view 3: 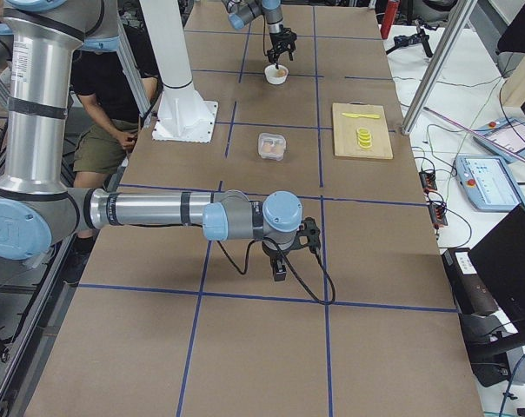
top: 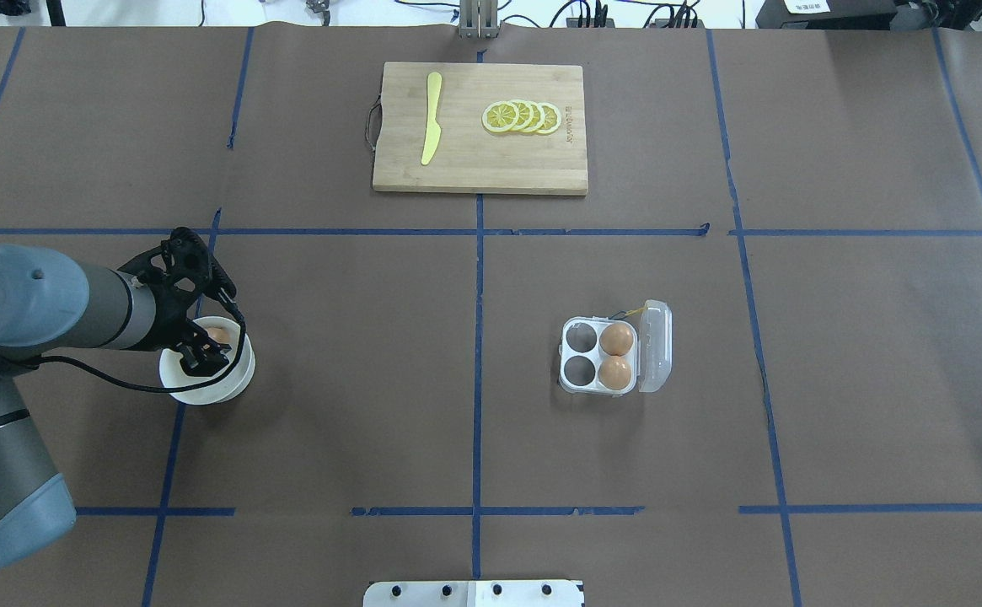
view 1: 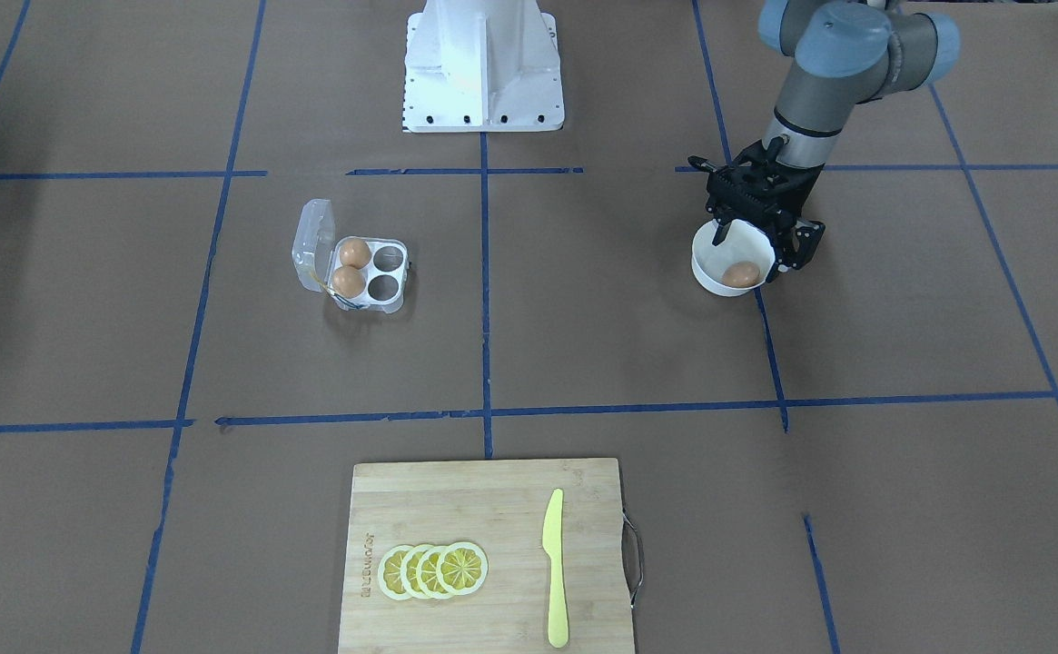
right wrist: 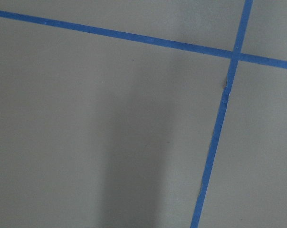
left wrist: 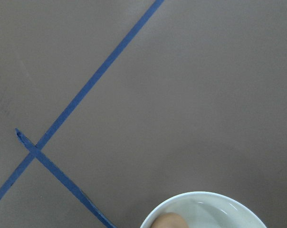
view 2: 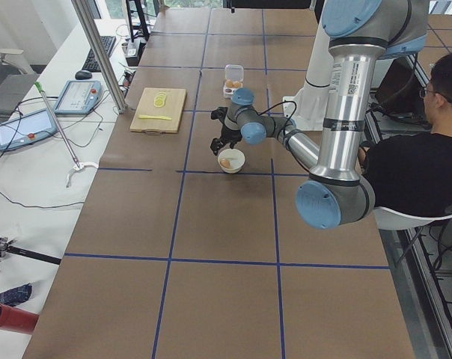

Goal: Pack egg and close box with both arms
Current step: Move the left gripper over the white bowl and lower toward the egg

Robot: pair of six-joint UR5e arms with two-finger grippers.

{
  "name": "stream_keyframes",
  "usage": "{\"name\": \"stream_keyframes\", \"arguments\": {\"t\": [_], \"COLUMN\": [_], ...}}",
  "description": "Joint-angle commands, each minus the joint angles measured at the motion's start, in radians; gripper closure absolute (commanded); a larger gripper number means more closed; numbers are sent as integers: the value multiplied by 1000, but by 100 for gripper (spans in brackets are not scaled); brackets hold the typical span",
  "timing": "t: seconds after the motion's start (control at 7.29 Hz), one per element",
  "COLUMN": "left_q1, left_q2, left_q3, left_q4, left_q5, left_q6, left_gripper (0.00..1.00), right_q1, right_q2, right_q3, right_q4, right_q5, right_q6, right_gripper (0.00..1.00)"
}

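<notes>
Left end effector wide over egg in bowl, right end effector seen only side-on, state unclear

Brown table carries box, bowl, cutting board

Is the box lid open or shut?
Open: the lid stands hinged back beside the box, exposing two eggs and two empty cells.

Open table runs from bowl to box: unobstructed lane for my left gripper. Lid stands open, 2 cells free. Cutting board well apart.
</notes>
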Motion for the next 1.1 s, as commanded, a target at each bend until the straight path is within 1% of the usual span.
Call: {"name": "stream_keyframes", "arguments": {"t": [0.0,0.14,0.41,0.55,0.69,0.96], "left_q1": [16,17,19,17,17,17], "left_q2": [-30,-28,-27,-24,-24,-25], "left_q3": [-3,3,25,34,37,45], "left_q4": [91,89,77,75,74,75], "left_q5": [21,17,11,0,-46,-52], "left_q6": [8,11,47,71,82,82], "left_gripper": [15,21,25,26,26,26], "right_q1": [0,0,0,0,0,0], "right_q2": [0,0,0,0,0,-3], "right_q3": [-11,-13,-13,-13,-11,-11], "right_q4": [5,5,5,5,5,19], "right_q5": [4,4,5,5,7,7], "right_q6": [0,0,0,2,2,3], "right_gripper": [0,0,0,0,0,0]}}
